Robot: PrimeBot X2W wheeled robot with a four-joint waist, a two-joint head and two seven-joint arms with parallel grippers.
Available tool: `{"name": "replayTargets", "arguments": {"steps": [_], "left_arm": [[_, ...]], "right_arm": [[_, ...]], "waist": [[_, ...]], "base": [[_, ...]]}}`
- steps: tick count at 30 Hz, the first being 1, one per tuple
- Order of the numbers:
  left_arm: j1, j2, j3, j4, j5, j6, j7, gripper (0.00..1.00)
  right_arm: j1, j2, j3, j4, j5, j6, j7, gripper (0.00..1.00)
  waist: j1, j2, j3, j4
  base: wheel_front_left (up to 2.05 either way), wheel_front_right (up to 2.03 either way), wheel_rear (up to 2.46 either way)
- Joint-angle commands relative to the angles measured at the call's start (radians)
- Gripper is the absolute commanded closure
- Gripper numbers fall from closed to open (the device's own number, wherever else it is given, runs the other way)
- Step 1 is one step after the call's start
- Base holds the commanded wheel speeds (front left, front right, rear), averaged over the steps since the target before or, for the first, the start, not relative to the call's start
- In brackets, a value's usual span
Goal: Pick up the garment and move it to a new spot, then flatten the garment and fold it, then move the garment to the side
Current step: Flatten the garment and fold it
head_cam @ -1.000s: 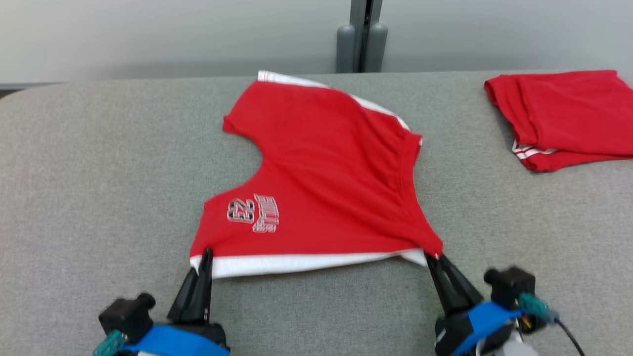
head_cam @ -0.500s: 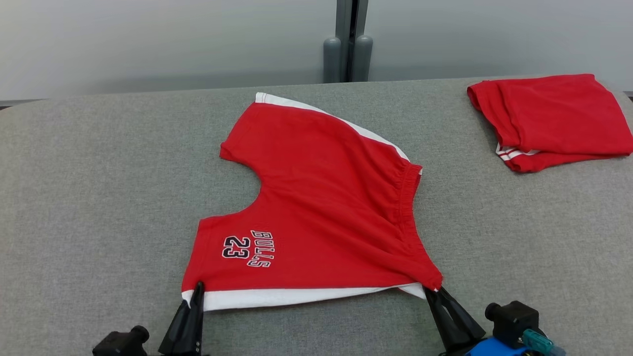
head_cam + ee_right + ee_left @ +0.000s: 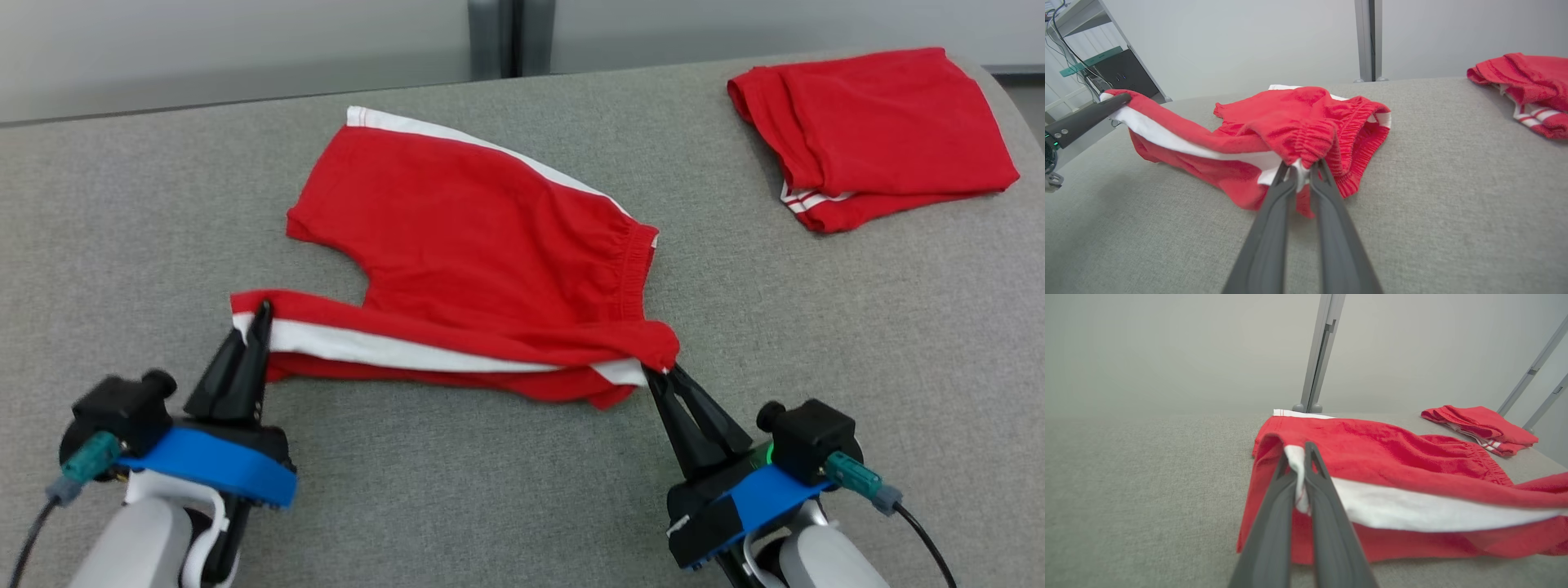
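Noted red cotton shorts with white stripe [image 3: 490,237] mid grey fabric-covered bench [image 3: 122,204], near edge raised off it. Clamped at hem corner in left gripper [image 3: 261,310], at waistband corner in right gripper [image 3: 655,372]. Also seen: folded red garment [image 3: 873,131], far right, well apart.

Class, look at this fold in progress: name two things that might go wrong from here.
1. The left tool and right tool each pinch just a corner of the shorts; the cloth may slip out.
2. The waistband is bunched at the right tool, so the fold may land creased.
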Motion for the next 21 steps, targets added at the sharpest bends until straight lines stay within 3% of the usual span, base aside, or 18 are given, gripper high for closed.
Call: {"name": "replayTargets", "arguments": {"steps": [1, 7, 21], "left_arm": [[-0.051, 0.024, -0.004, 0.011, -0.008, -0.001, 0.008, 1.00], [-0.220, 0.101, -0.051, 0.060, -0.033, -0.001, 0.047, 1.00], [-0.605, 0.214, -0.243, 0.217, -0.123, -0.001, 0.112, 1.00]], "right_arm": [[-0.037, 0.007, 0.007, 0.010, -0.002, 0.000, -0.007, 1.00], [-0.154, 0.015, 0.024, 0.066, -0.005, 0.000, -0.021, 1.00], [-0.422, 0.016, 0.087, 0.183, 0.127, 0.000, -0.064, 1.00]], "waist": [[-0.0002, -0.0002, 0.014, -0.006], [-0.0002, -0.0002, 0.072, -0.037], [-0.0002, -0.0002, 0.215, -0.110]], "base": [[0.00, 0.00, 0.00], [0.00, 0.00, 0.00], [0.00, 0.00, 0.00]]}}
